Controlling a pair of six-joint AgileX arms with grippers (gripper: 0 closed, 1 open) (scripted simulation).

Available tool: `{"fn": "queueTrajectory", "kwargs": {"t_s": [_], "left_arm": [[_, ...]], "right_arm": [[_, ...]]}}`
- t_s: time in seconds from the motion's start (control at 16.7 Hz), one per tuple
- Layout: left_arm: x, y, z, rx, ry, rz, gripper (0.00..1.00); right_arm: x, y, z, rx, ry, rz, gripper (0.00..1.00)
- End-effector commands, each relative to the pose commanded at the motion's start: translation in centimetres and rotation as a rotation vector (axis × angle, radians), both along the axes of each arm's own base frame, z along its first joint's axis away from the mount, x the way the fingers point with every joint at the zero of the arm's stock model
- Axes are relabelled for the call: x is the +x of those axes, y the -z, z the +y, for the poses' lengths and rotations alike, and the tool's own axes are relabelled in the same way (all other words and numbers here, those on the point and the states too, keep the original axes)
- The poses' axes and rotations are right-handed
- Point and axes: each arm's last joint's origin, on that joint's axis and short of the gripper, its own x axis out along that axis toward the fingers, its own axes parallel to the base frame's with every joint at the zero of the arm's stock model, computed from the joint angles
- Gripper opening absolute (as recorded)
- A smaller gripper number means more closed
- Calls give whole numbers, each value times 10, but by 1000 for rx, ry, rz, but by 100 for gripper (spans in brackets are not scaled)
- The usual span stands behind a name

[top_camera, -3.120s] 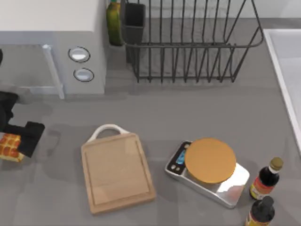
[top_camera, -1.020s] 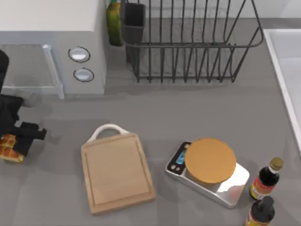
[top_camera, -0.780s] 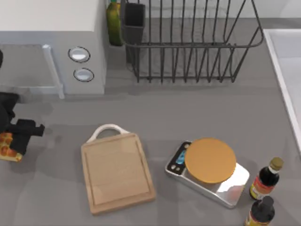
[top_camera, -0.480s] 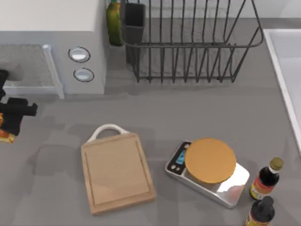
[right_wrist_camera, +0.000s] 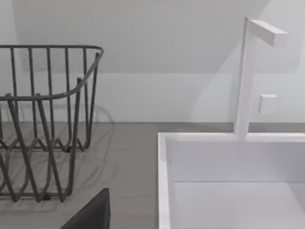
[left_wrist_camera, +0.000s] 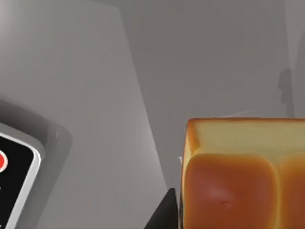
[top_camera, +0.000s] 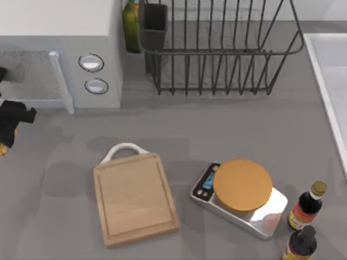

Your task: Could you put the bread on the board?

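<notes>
The bread [top_camera: 2, 147] is a golden-orange block of rolls, just a sliver at the top view's left edge under my left gripper [top_camera: 10, 129]. It looms large and glossy in the left wrist view [left_wrist_camera: 243, 176], with one dark finger [left_wrist_camera: 164, 215] against its side. My left gripper is shut on the bread, off to the left of the board and in front of the microwave. The board [top_camera: 135, 197] is a light wooden rectangle with a white loop handle, lying bare at centre-left. A dark finger [right_wrist_camera: 90, 212] of my right arm juts into the right wrist view.
A white microwave [top_camera: 59, 54] stands at the back left, beside a green bottle [top_camera: 130, 24] and a wire dish rack [top_camera: 222, 49]. A silver scale with an orange disc [top_camera: 241, 184] and two dark bottles [top_camera: 306, 206] sit at front right. A white sink [right_wrist_camera: 228, 186] lies far right.
My left gripper has carried the bread away from the front-left spot toward the microwave and the table's left edge, so most of the bread has slid past the top view's edge.
</notes>
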Motion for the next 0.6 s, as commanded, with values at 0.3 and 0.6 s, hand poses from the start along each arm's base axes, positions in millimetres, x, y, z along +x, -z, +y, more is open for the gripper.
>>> {"fn": "queueTrajectory", "kwargs": {"t_s": [0.3, 0.6], "left_arm": [[-1, 3, -1, -3, -25, 12, 0], [-8, 26, -11, -11, -256, 99, 0]], "right_arm": [[0, 0, 0, 0, 0, 0, 100], [0, 0, 0, 0, 0, 0, 100]]}}
